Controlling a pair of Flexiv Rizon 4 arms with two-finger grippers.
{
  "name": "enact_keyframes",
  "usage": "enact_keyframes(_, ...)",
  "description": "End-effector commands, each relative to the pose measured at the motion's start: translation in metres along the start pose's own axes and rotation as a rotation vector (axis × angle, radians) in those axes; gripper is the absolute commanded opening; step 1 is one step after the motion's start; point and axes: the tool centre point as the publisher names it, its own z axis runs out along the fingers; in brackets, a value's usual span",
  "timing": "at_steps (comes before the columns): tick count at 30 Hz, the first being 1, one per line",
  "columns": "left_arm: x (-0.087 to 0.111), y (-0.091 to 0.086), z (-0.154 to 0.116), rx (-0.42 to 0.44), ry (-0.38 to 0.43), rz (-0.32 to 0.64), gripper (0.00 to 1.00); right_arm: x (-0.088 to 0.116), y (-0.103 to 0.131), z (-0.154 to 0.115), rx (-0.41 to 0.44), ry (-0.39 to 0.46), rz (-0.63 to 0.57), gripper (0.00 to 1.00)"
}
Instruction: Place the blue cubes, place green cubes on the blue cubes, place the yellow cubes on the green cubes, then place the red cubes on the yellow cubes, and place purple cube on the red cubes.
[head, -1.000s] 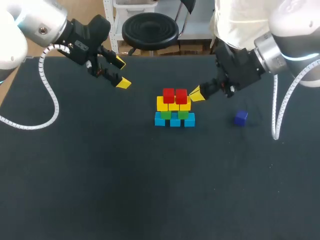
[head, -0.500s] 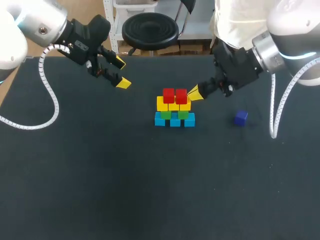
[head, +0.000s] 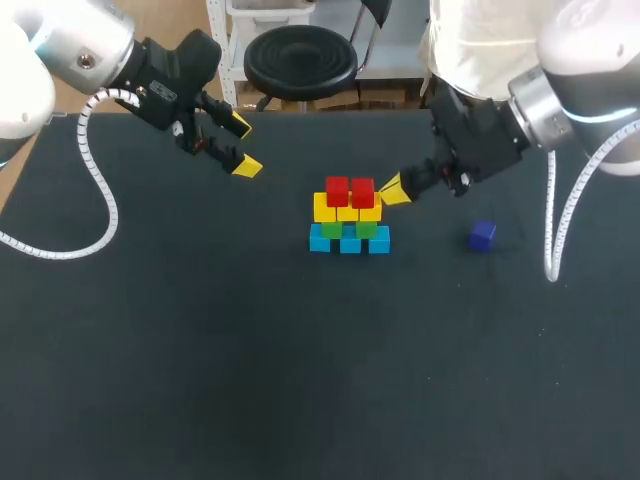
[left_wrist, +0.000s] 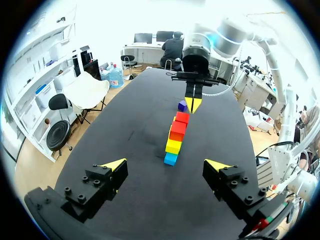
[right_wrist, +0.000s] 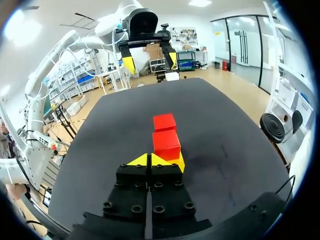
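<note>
The small purple cube (head: 482, 235) lies alone on the black table (head: 200, 350), right of centre in the head view. At centre stands the stack: light blue cubes (head: 349, 243), green cubes (head: 366, 229), yellow cubes (head: 346, 211), and two red cubes (head: 338, 190) on top. The right gripper (head: 392, 189), fingers pressed together and empty, is just right of the red cubes. The left gripper (head: 242, 146) hangs at upper left, spread wide.
</note>
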Motion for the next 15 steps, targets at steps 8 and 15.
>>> enact_keyframes(8, 0.0014, -0.0003, -0.0002, 0.0, -0.005, 0.003, 1.0, -0.0014, -0.006, 0.0034, -0.013, 0.009, -0.004, 0.0)
enact_keyframes(15, 0.0014, -0.0003, -0.0002, 0.0, -0.005, 0.003, 1.0, -0.0031, -0.0073, 0.0054, -0.02, 0.008, -0.01, 0.0)
